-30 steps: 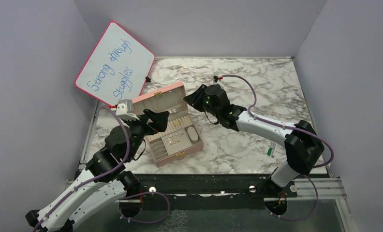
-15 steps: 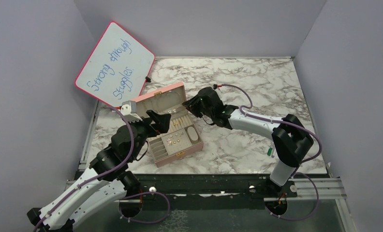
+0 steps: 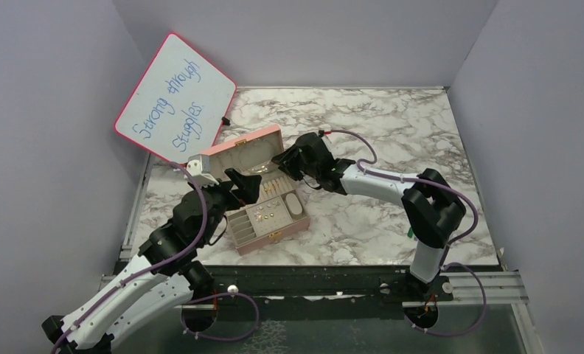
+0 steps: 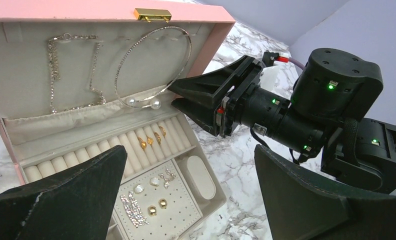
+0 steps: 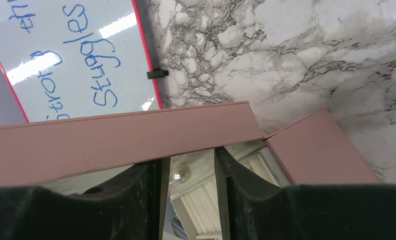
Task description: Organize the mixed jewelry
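The pink box (image 3: 273, 236) lies open at the table's left. In the left wrist view, gold rings (image 4: 151, 140) sit in the ring rolls. Gold studs (image 4: 156, 206) and sparkly pieces sit on the pad below. A hoop necklace with pearls (image 4: 154, 104) hangs in the lid (image 4: 31, 90). My left gripper (image 4: 188, 200) is wide open and empty, above the box's left side. My right gripper (image 3: 284, 160) sits at the lid's right edge. Its jaws stand a narrow gap apart, with the tips next to the pearls (image 5: 180, 173). I cannot see anything held between them.
A whiteboard (image 3: 175, 96) with blue writing leans at the back left, behind the box. A green-and-white pen (image 3: 411, 230) lies near the table's front right. Grey walls close in both sides and the back. The right arm (image 4: 336, 100) crosses the table to the right of the box.
My right gripper has moved left to the lid's right edge. My left gripper has come a little lower over the box.
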